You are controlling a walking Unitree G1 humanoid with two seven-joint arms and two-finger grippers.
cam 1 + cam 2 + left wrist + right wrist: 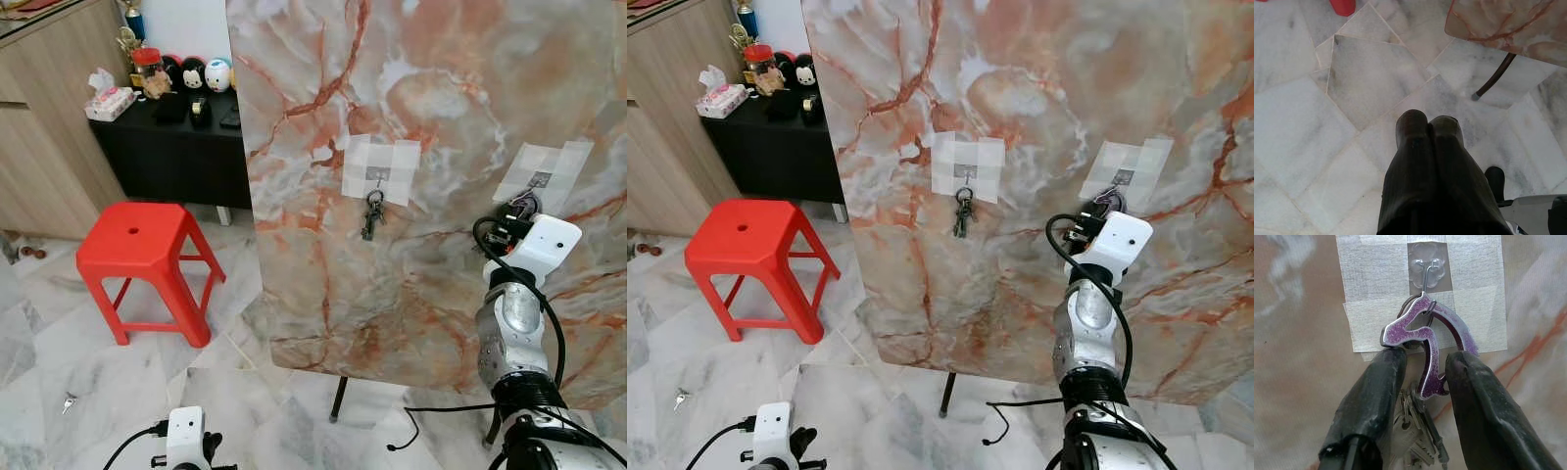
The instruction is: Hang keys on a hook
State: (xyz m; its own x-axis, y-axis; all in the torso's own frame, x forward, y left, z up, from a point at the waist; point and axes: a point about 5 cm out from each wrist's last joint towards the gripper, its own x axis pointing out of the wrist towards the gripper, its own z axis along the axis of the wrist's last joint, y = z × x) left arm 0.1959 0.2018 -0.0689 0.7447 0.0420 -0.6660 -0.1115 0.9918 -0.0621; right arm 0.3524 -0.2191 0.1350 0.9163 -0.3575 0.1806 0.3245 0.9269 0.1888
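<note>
A purple horse-head carabiner (1425, 333) with a bunch of keys (1418, 431) hangs from a small clear hook (1426, 269) taped to the upright marble board (441, 78). My right gripper (1427, 364) is raised at this right-hand hook (540, 179). It is open, with a finger on either side of the carabiner's lower part. A second, dark bunch of keys (373, 215) hangs on the left taped hook (377, 174). My left gripper (1428, 122) hangs low over the floor, shut with nothing in it.
A red plastic stool (142, 259) stands left of the board. Behind it is a black table (167, 147) with toys and a tissue pack. A loose key (69, 402) lies on the marble floor. The board's dark leg (338, 397) stands near my feet.
</note>
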